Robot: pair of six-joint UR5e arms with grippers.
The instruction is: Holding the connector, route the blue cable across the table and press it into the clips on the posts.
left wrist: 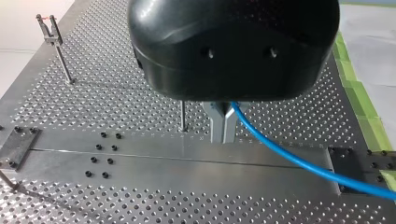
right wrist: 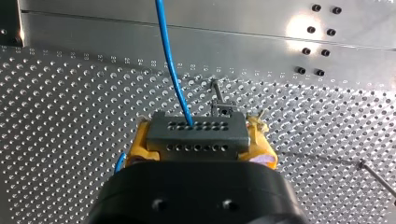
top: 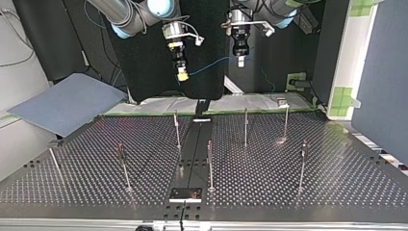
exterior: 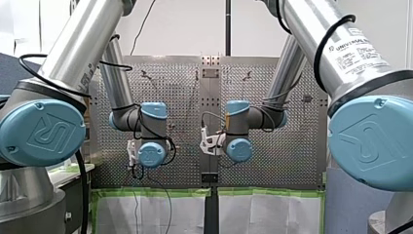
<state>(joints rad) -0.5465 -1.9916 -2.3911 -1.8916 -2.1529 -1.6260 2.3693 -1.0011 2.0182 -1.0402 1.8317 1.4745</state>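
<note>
Well above the bench (top: 337,187), both arms hang side by side. My right claw (right wrist: 198,140), yellow-padded, is clamped on the dark connector (right wrist: 197,125). My left claw (left wrist: 223,130) has its metal fingers pinched together on the blue cable (left wrist: 299,161) a little way along. The cable spans the gap between them, running crosswise in the top view. The clip posts (top: 246,126) stand below it and nearer that camera, and the cable touches none of them.
</note>
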